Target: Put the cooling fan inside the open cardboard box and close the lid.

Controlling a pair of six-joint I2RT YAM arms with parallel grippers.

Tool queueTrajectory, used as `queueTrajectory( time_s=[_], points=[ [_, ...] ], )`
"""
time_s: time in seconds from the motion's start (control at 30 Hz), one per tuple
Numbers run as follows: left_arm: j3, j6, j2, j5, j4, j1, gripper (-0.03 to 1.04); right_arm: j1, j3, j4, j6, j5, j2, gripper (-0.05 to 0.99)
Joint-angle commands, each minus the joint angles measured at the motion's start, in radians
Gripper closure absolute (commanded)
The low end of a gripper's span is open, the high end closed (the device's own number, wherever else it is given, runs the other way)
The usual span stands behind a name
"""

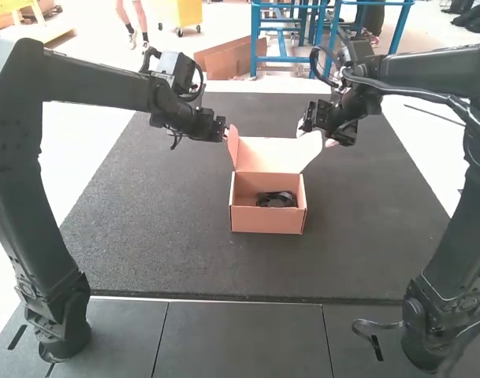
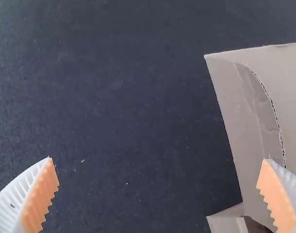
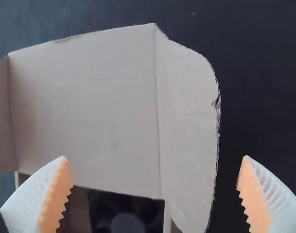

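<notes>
Box [image 1: 268, 216] at mat [image 1: 145, 213] middle, fan [image 1: 276, 199] inside, lid [image 1: 267, 153] upright. Left gripper [image 1: 223, 131], right gripper [image 1: 317, 134] both wide at lid's top corners. Likely best: push lid down evenly, both sides together.

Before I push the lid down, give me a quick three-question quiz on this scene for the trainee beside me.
1. True or false: the cooling fan already lies inside the cardboard box.
2. The lid is: A shut flat, B standing upright, C torn off.
3. Fill in: the left gripper and the right gripper, near the lid's top corners, both have fingers that are ____.
Key: 1 true; 2 B; 3 open.
</notes>
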Motion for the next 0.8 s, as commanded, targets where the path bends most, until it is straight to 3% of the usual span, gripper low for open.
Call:
queueTrajectory(
  time_s=[0.0,0.2,0.3,0.57,0.77],
  points=[
    [0.043,-0.008,-0.001,0.014,0.0,-0.01,0.04,-0.018,0.035,0.024,0.02,-0.004,0.001,0.24],
    [0.045,-0.008,-0.001,0.013,-0.002,-0.014,0.04,-0.018,0.029,0.034,0.017,0.006,0.001,0.4],
    [0.043,-0.008,-0.001,0.013,-0.003,-0.015,0.04,-0.016,0.025,0.036,0.015,0.006,0.001,0.41],
    [0.043,-0.008,-0.001,0.013,-0.003,-0.02,0.04,-0.015,-0.005,0.082,0.017,0.006,0.001,0.72],
    [0.048,-0.008,-0.001,0.013,-0.005,-0.02,0.04,-0.013,-0.017,0.087,0.018,0.01,0.011,0.72]
  ],
)
